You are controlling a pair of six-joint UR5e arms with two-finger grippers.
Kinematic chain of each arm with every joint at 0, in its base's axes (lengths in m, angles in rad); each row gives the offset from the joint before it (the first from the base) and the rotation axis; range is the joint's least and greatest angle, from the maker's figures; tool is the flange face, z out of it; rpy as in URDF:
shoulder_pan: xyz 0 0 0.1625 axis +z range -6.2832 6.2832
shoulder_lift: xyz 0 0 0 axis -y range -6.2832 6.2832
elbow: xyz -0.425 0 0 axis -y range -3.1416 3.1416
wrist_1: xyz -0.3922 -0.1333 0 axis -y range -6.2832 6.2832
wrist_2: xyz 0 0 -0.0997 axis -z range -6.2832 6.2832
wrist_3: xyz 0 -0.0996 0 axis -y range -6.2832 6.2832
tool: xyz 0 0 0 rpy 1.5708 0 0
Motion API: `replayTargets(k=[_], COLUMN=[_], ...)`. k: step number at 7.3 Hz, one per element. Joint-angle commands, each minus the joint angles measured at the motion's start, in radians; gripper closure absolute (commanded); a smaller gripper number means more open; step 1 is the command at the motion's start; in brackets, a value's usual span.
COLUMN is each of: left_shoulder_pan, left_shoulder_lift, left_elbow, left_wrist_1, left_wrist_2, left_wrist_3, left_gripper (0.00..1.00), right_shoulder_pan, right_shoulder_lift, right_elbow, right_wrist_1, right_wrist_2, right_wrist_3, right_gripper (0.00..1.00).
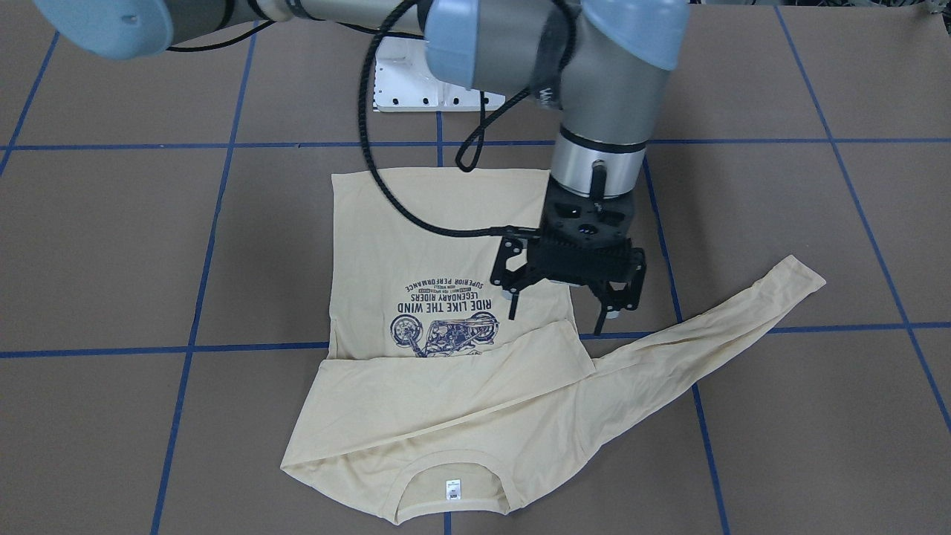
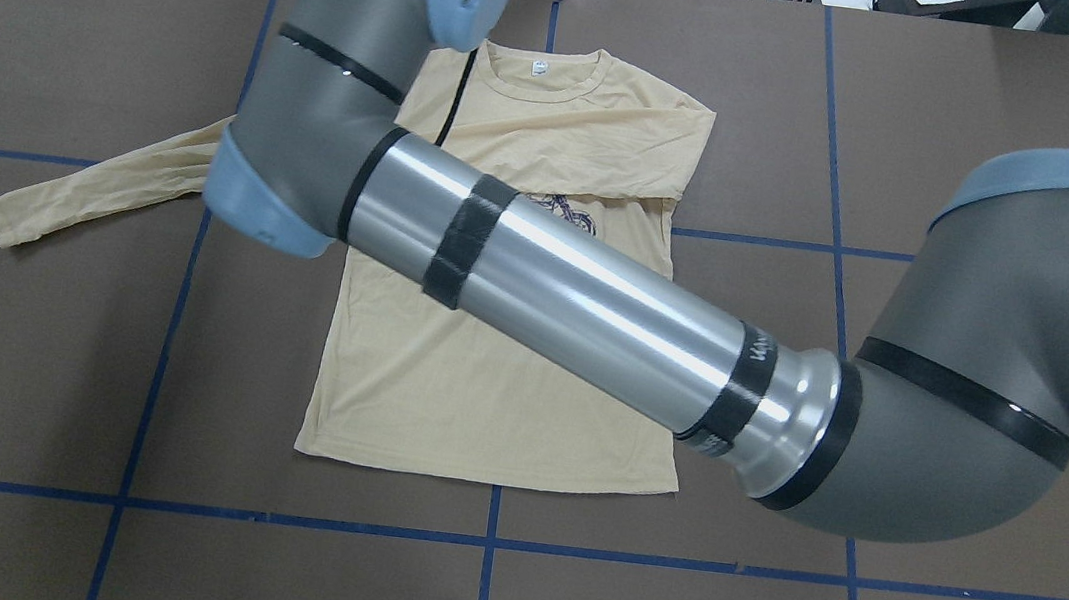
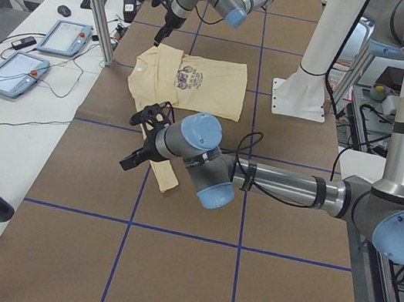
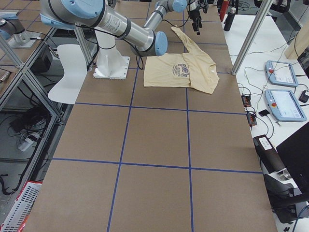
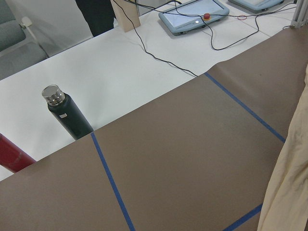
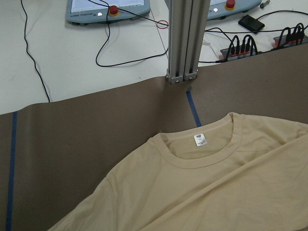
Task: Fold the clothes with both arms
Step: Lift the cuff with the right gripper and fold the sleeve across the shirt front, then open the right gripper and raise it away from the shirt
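Your pale cream-yellow long-sleeved T-shirt (image 1: pixel 416 223) lies flat, print up, mid-frame in the front-facing view on the brown, blue-taped table (image 1: pixel 111 245), one sleeve already folded across its chest. The right arm's black gripper (image 1: pixel 556 321) hovers over it, fingers spread and empty, probably on its way to the frame's left, away from the outstretched sleeve. The left arm's black gripper (image 3: pixel 141 140) hangs near that cuff; its fingers are open and empty.

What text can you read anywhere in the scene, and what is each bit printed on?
"RIDE LIKE THE WIND": navy print on the pale cream-yellow long-sleeved T-shirt, upside down in the front-facing view.
"LEGENDARY RIDERS": same print.
"SUPERIOR PERFORMANCE": same print, curved.
Text on the small white neck label: too small to read.
Lettering on the black band of the silver arm tube: blurred.
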Motion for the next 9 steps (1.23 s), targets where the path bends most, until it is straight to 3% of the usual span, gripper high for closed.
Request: replayTargets(k=[1,4,7,9], left_shoulder_pan=[0.132,0.307,0.453,0.514], left_shoulder_lift=[-0.001,-0.004,0.002,0.000], left_elbow=[0.048,0.235,0.245,0.308], left_wrist_1=[-0.036,-0.334,-0.338,-0.369], left_wrist_2=[0.112,0.318,0.401,0.497], left_wrist_3=[-0.089,-0.371,-0.527,-0.571], left_gripper=[0.00,0.00,0.00,0.00], right_shoulder_pan=[0.129,0.262,0.349,0.398], right_shoulder_lift=[-0.206,-0.654,-0.964,-1.177], right_elbow=[0.226,0.679,0.859,0.864], right_wrist_1=[-0.026,-0.026,0.000,0.226], right_wrist_2=[0.185,0.320,0.381,0.429], right_wrist_3=[-0.218,-0.456,-0.707,-0.758], right_gripper=[0.01,0.01,0.01,0.01])
